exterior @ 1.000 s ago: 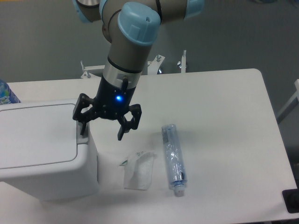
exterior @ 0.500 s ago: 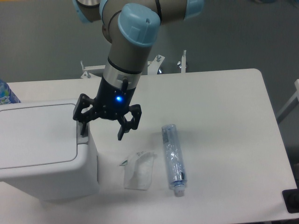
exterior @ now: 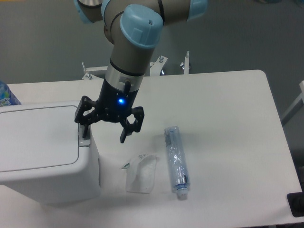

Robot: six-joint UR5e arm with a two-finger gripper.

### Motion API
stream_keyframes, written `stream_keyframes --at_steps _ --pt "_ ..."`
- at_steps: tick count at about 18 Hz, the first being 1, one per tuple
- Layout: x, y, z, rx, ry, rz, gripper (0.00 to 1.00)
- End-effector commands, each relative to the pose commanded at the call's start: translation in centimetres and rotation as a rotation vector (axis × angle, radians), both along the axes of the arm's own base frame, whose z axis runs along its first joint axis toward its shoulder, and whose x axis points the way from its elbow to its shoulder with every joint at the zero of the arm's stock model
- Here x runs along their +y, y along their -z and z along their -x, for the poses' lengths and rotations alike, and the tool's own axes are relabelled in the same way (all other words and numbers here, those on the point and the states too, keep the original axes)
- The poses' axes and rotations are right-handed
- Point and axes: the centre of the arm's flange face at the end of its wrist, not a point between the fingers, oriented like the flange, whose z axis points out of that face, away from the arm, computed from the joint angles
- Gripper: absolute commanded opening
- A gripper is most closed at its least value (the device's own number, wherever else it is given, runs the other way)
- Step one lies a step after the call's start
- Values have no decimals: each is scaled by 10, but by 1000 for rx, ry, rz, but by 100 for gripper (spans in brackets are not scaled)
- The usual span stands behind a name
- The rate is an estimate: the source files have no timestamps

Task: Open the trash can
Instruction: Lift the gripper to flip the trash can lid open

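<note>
Large white plastic boxy trash can (exterior: 42, 156) at the left edge of the white table (exterior: 228, 118), flat lid down, long axis running left to right, grey tab on its right rim. Black two-finger gripper (exterior: 105, 131) spread wide, left finger right at that tab, right finger hanging off the bin. Further right, crumpled clear wrapper (exterior: 141, 173) and clear plastic bottle (exterior: 176, 161) lying near-to-far.

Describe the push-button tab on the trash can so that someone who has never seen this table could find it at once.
Start at the big white trash can filling the table's left side. Follow its flat lid to the right-hand rim, just under the open gripper. There sits the small grey tab, the only grey part on the white bin.
</note>
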Motion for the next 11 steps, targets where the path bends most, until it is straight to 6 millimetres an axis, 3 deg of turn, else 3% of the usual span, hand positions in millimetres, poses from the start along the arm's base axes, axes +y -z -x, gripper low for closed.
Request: stream_keyframes --at_steps 8,10,11 --pt "2 -4 2 8 1 -6 100" --pt "2 -17 3 28 5 -25 100" --pt "4 -39 7 64 13 -59 100"
